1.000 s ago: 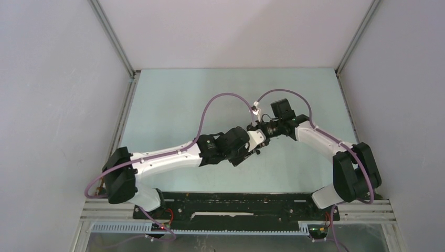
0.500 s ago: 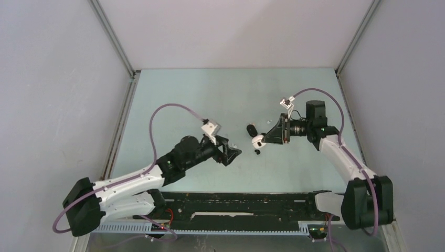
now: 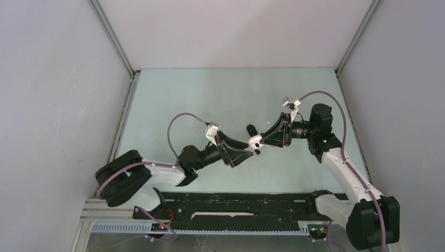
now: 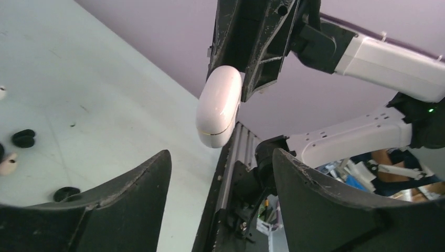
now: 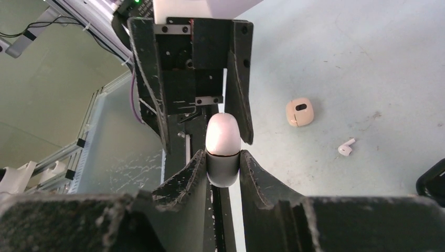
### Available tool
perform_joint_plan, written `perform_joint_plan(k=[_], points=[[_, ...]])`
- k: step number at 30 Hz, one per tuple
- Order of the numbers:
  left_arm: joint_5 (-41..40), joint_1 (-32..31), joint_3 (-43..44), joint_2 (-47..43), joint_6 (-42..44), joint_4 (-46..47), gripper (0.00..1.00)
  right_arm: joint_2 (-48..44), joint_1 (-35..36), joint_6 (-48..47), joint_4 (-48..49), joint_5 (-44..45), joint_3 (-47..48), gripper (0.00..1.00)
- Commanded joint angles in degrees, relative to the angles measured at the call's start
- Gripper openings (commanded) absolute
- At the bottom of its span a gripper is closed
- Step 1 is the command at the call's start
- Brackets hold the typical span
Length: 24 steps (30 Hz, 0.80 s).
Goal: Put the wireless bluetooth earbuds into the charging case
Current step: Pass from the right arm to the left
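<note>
The charging case (image 3: pixel 255 140) sits between the fingers of the right pincer (image 3: pixel 262 140), above the surface (image 3: pixel 183 100), with the left pincer (image 3: pixel 248 149) just left of it. A second case (image 5: pixel 299 112) and an earbud (image 5: pixel 345 147) lie near each other on the surface.

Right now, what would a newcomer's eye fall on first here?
The white charging case pinched in the right pincer over the middle of the table, facing the open left pincer. Loose around them lie black earbuds, a white earbud and a cream case.
</note>
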Motion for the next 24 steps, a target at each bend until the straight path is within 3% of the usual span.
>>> perform_joint_plan(k=[1, 7, 18, 21, 22, 24], points=[[2.45, -0.05, 1.95, 6.56, -7.30, 18.64, 0.74, -0.72, 0.09, 3.63, 5.87, -1.31, -0.84, 0.00], [2.96, -0.33, 5.13, 9.68, -6.31, 18.68, 0.65, -0.31, 0.24, 3.58, 5.72, -1.21, -1.27, 0.00], [6.50, -0.32, 8.12, 13.80, -7.28, 18.69, 0.27, 0.86, 0.48, 0.52, 3.46, -0.29, -1.39, 0.01], [7.46, -0.35, 7.00, 13.86, -5.08, 18.38, 0.17, 0.75, 0.08, -3.98, 0.62, -1.06, -1.28, 0.27], [7.86, -0.34, 6.28, 13.55, -4.14, 17.77, 0.15, 0.57, -0.44, -7.18, -2.28, -0.95, -0.67, 0.39], [8.26, -0.55, 4.78, 12.23, -0.87, 14.71, 0.13, 0.28, -1.79, -14.98, -11.40, -1.01, 1.36, 0.51]])
